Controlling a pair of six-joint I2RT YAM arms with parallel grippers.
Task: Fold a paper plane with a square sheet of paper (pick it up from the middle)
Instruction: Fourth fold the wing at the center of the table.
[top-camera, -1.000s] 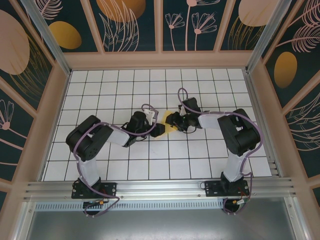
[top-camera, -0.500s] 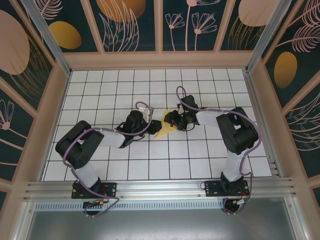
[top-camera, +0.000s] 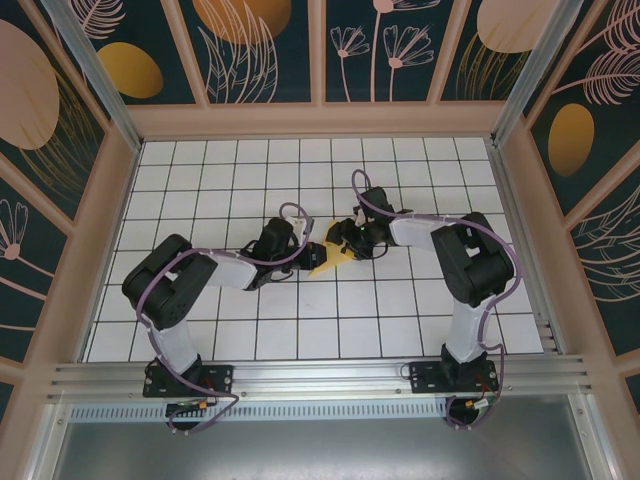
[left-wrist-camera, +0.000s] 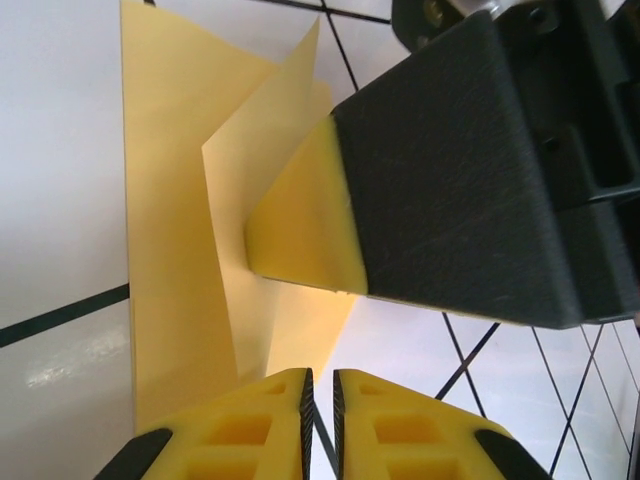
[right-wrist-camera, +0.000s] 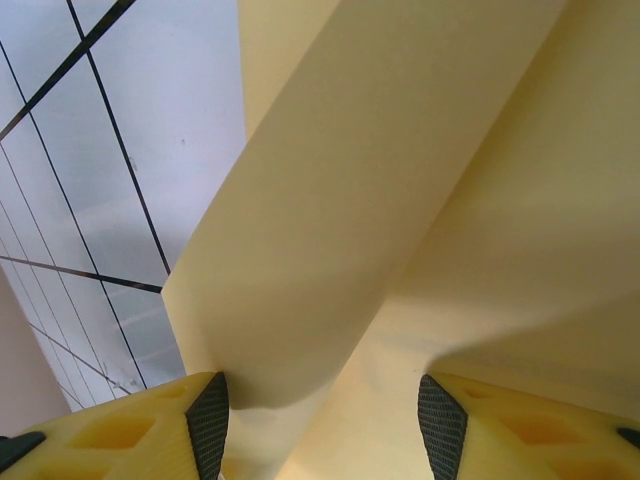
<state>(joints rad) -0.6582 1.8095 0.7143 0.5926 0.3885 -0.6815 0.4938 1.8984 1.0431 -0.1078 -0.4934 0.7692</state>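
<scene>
**Mia:** Where is the yellow paper (top-camera: 328, 264) lying?

**Ben:** It is lying near the middle of the white squared counter (top-camera: 400, 310); the two claws are meeting over it, one from each side.

**Mia:** Is it lying flat?

**Ben:** No; it is bending. One part is lying flat on the counter; another part is standing up in a fold, with a thin flap sticking up beside it.

**Mia:** What is the left claw (top-camera: 312, 254) doing?

**Ben:** It is sitting low at the paper's left edge. Its two yellow fingers (left-wrist-camera: 250, 430) are pressing almost together; just a thin dark slit is showing between them. The paper is running down beside one finger; I cannot tell if any paper is caught in the slit.

**Mia:** And the right claw (top-camera: 338, 240)?

**Ben:** It is reaching the paper from the other side, very near the left claw. Its fingers (right-wrist-camera: 205, 425) are standing wide apart; the fold is rising up in the gap between them, so nothing is being pinched.

**Mia:** Is it touching the paper at all?

**Ben:** Yes; in the left wrist view, one yellow pad (left-wrist-camera: 300, 230) of the right claw is leaning against the standing flap.
</scene>
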